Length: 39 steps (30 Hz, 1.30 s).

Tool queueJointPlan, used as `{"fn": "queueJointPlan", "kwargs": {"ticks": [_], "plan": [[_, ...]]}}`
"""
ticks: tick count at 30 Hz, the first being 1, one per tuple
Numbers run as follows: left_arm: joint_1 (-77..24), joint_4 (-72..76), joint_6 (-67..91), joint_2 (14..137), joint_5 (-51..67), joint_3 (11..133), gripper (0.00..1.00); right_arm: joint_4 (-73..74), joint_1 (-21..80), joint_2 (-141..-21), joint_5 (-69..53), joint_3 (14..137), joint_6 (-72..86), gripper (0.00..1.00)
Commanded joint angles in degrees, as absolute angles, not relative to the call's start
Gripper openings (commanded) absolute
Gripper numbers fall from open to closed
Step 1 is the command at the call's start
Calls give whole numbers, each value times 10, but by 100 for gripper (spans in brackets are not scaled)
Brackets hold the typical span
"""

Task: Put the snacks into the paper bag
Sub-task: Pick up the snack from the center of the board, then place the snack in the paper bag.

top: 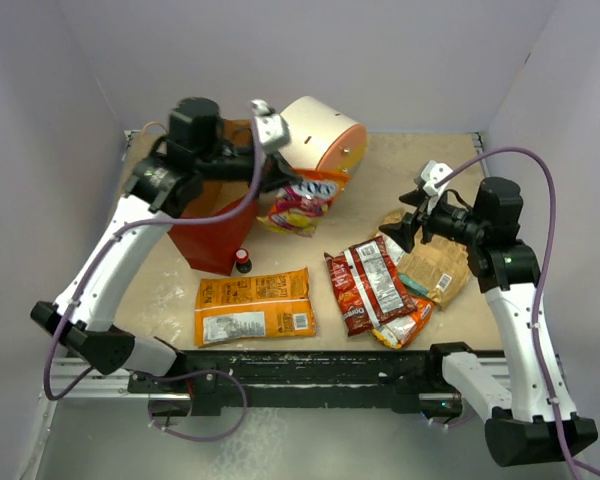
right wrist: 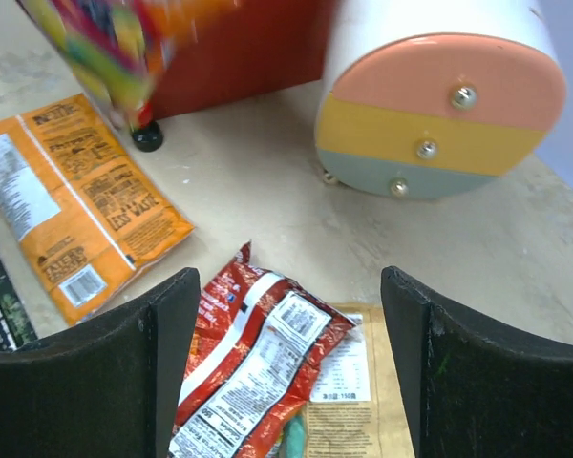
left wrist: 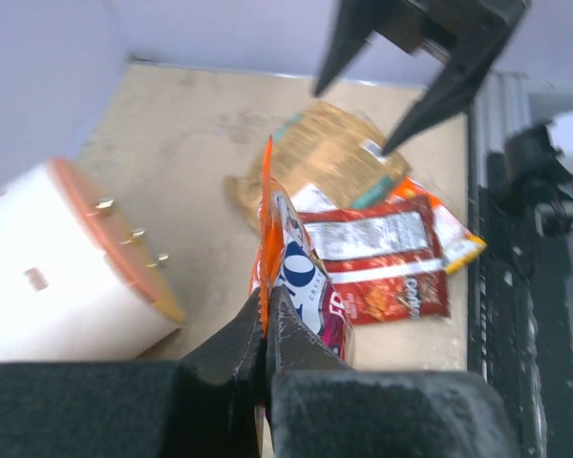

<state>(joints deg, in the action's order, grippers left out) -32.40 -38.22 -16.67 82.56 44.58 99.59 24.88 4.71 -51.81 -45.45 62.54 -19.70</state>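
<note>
My left gripper [top: 283,183] [left wrist: 265,307] is shut on the top edge of a colourful red, yellow and orange snack packet [top: 300,207] [left wrist: 301,277], which hangs above the table between the red paper bag [top: 212,238] [right wrist: 239,57] and the drawer unit. My right gripper [top: 404,231] [right wrist: 288,286] is open, with nothing between its fingers, above the dark red packet with a white label [top: 365,285] [right wrist: 258,372]. That packet overlaps a tan-brown packet [top: 435,262] [right wrist: 353,405]. A large orange packet [top: 255,306] [right wrist: 76,210] lies flat at the front. My left arm hides most of the bag.
A cream cylindrical drawer unit [top: 325,140] [right wrist: 439,95] lies on its side at the back. A tiny dark bottle with a red cap [top: 242,260] [right wrist: 145,136] stands by the bag's corner. A small yellow and red packet [top: 410,326] and a teal one [top: 416,285] lie under the dark red packet.
</note>
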Motion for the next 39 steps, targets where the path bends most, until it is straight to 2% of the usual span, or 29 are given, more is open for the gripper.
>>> {"fn": "queueJointPlan", "kwargs": {"ticks": [1, 4, 8, 15, 21, 31, 39], "plan": [[-253, -325, -73, 774, 466, 1062, 0, 208, 30, -510, -428, 617, -173, 79], [-230, -344, -69, 757, 436, 1106, 0, 213, 30, -527, -403, 625, -170, 83], [-191, -368, -73, 740, 335, 1141, 0, 234, 30, -569, -385, 643, -188, 85], [-154, -366, -133, 728, 137, 1145, 0, 252, 30, -620, -412, 637, -248, 84], [-154, -350, -196, 757, 46, 1130, 0, 213, 30, -622, -398, 604, -236, 82], [-154, -291, -252, 812, 12, 1056, 0, 198, 30, -591, -381, 581, -232, 82], [-154, -194, -260, 818, 37, 936, 0, 196, 30, -593, -378, 562, -235, 82]]}}
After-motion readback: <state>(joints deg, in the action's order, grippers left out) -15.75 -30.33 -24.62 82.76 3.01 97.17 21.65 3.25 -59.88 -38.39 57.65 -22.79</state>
